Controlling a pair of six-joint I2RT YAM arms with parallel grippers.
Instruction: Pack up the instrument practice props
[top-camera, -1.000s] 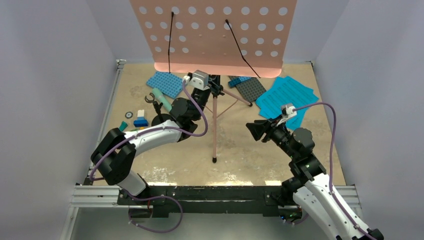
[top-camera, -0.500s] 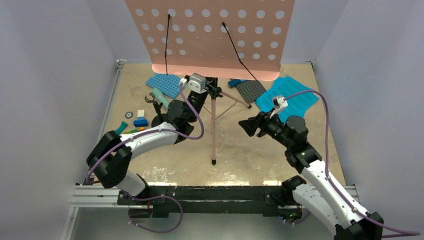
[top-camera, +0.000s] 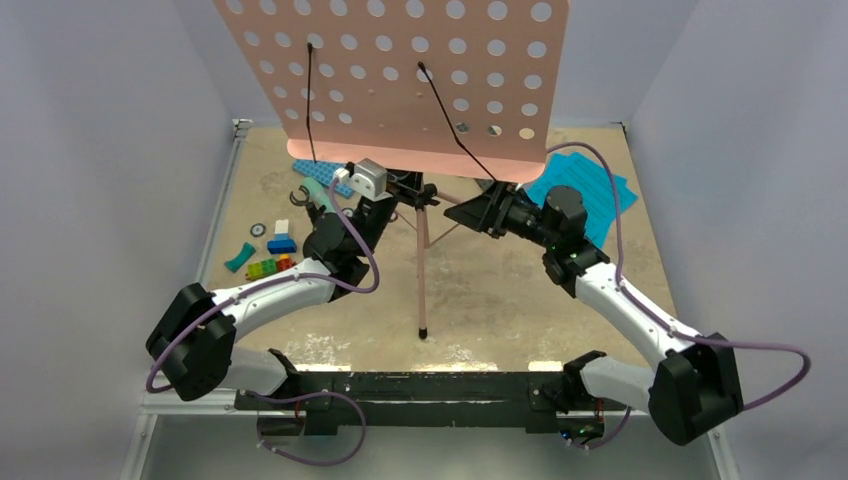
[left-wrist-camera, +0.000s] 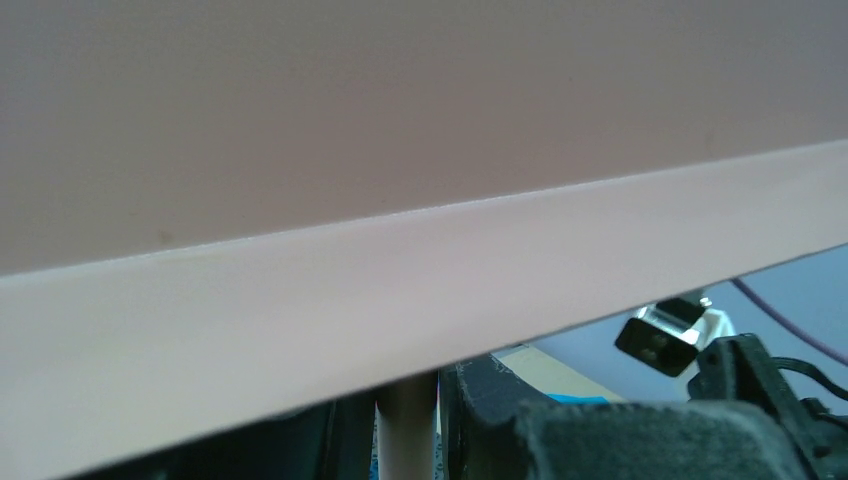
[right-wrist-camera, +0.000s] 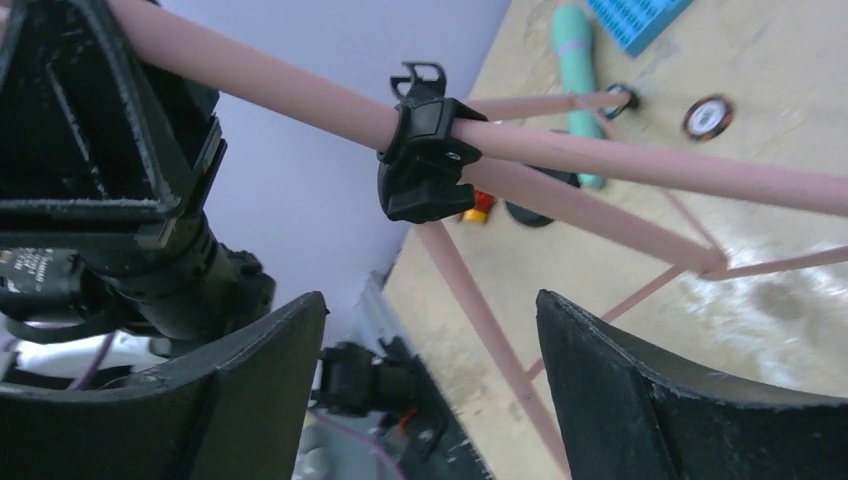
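The pink music stand's perforated board fills the top of the overhead view, tilted to the left. My left gripper is shut on the stand's pole just under the board's lip. My right gripper is open, its fingers apart just short of the black collar where the tripod legs meet. Cyan sheet-music pages lie at the back right. The mint-green microphone lies at the left beside the black mic stand, whose base my left arm hides.
A blue studded baseplate peeks out under the board. Small coloured bricks, a blue brick, a teal piece and a small round disc lie at the left. Grey walls close in both sides.
The stand has moved leftward with my left gripper on its pole. My right gripper has swung up and left toward the stand's collar and opened wider.
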